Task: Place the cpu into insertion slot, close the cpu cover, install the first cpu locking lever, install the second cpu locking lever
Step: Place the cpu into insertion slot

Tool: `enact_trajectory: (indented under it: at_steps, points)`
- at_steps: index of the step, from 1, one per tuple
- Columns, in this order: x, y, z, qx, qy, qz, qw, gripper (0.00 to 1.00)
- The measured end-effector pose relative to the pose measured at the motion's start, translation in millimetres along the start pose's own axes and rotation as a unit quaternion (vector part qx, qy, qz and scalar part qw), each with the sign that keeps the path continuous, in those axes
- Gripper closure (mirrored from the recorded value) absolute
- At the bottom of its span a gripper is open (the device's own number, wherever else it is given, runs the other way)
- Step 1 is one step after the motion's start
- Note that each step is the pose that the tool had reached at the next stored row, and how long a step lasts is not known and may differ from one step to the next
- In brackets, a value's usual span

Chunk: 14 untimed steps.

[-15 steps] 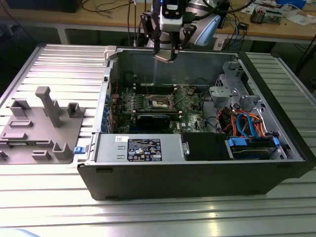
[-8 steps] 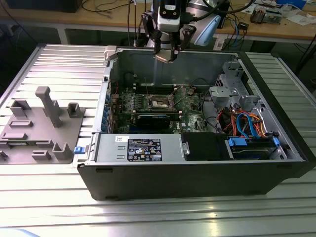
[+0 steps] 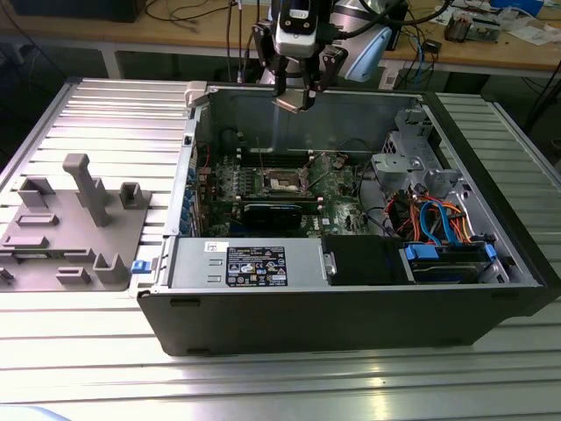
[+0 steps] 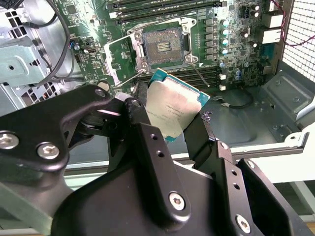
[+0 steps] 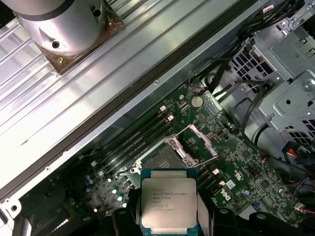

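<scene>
1. Jaws of the gripper [image 3: 294, 96] were closed on the cpu [image 4: 175, 107], well above the open insertion slot [image 4: 162, 45].
2. Doing this well probably meant keeping the chip level, squared to the socket and clear of the raised cpu cover [image 5: 199, 144].
3. The exterior view gave its height over the case; both wrist views gave its alignment.

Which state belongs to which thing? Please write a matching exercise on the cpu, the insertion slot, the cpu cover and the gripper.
Things:
1. cpu
2. insertion slot
3. cpu cover
4. gripper

States:
A. swung open beside the slot
B. shut on the cpu
C. bare, nothing in it
D. gripped in the air above the motherboard

Pairs: 1-D; 2-C; 3-A; 4-B
</scene>
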<state>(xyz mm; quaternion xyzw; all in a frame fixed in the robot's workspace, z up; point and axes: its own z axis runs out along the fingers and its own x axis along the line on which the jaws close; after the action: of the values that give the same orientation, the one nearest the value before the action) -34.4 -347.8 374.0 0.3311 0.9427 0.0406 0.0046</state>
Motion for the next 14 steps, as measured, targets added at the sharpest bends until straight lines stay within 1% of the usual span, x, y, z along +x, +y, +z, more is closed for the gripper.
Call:
enact_trajectory:
  at_steps: [7, 14]
  points:
    - [0.0, 0.0, 0.0, 0.0, -0.0001, 0.001, 1.0, 0.46]
    - [-0.1, 0.0, 0.2, -0.0002, -0.0013, 0.016, 0.9999, 0.46]
